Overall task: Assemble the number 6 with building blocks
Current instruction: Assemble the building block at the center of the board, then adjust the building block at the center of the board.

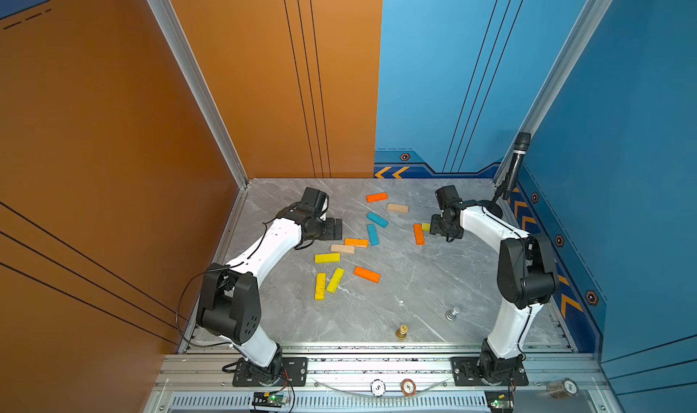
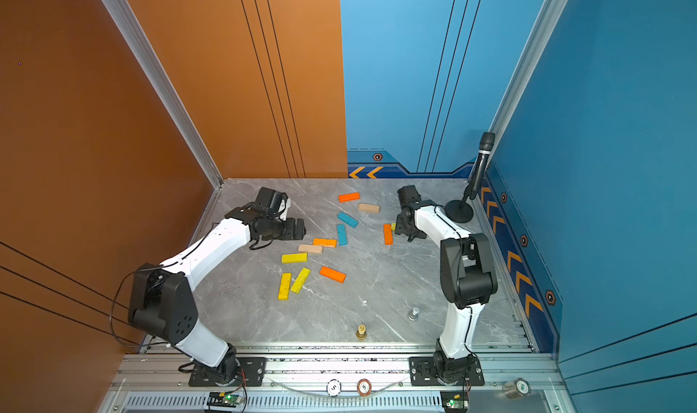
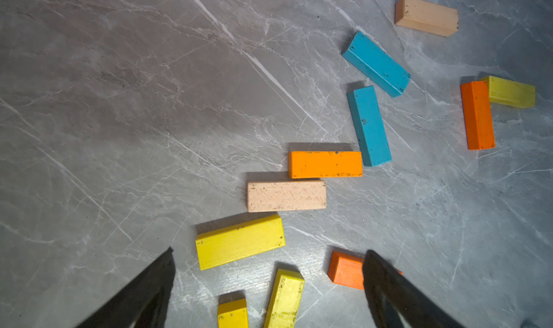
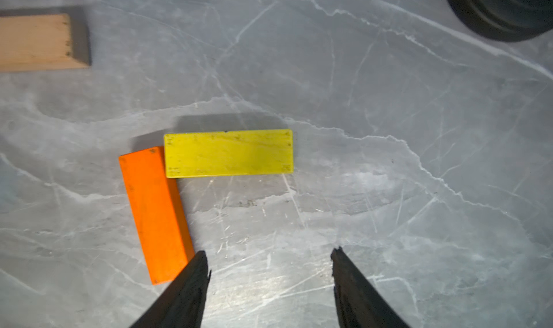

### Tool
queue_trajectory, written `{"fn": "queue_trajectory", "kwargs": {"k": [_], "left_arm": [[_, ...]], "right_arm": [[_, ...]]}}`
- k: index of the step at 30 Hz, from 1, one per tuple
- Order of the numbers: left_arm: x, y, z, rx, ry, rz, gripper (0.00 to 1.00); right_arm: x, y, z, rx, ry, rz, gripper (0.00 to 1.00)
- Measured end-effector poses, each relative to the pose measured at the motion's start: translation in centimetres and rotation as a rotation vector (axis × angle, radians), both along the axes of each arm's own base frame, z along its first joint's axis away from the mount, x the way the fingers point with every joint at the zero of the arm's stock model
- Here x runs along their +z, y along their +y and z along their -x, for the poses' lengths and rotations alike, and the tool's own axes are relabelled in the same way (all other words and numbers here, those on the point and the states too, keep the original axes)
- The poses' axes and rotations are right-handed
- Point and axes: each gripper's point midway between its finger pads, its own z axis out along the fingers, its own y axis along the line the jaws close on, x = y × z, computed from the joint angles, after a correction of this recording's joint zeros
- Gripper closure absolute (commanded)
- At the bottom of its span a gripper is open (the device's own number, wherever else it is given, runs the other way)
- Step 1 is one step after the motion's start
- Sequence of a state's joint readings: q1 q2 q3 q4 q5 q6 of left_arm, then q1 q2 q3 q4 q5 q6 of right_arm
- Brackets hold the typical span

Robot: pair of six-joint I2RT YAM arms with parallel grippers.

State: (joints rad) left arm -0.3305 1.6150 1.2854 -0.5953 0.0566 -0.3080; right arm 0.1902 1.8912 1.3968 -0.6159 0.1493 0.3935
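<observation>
Right gripper [image 4: 270,251] parted, empty; yellow block [image 4: 229,152] ahead, seemingly untouched; left gripper [image 3: 270,250] wide

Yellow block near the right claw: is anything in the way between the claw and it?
Nothing visible is. Only bare table lies between the open right gripper and the yellow block. The orange block sits off to one side, touching the yellow block's end, not in the path.

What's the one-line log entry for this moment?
left hand: open, empty | right hand: open, empty, near yellow block touching orange block | number 6: not formed
</observation>
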Motion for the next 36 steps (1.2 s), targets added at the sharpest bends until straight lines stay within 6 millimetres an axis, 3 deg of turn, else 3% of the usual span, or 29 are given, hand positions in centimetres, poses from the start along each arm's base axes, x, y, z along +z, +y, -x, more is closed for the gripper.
{"fn": "queue_trajectory", "kwargs": {"k": [11, 24, 36], "left_arm": [[-1.4, -0.6, 0.1, -0.014, 0.035, -0.013, 0.02], [-1.3, -0.9, -0.3, -0.018, 0.031, -0.012, 0.02], [-1.5, -0.9, -0.3, -0.019, 0.035, -0.013, 0.02]], "right_arm": [[-4.0, -0.9, -0.8, 0.018, 0.091, 0.012, 0.36], [-5.0, -2.1, -1.1, 0.054, 0.121, 0.034, 0.47], [-5.0, -2.1, -3.2, 0.066, 0.102, 0.036, 0.49]]}}
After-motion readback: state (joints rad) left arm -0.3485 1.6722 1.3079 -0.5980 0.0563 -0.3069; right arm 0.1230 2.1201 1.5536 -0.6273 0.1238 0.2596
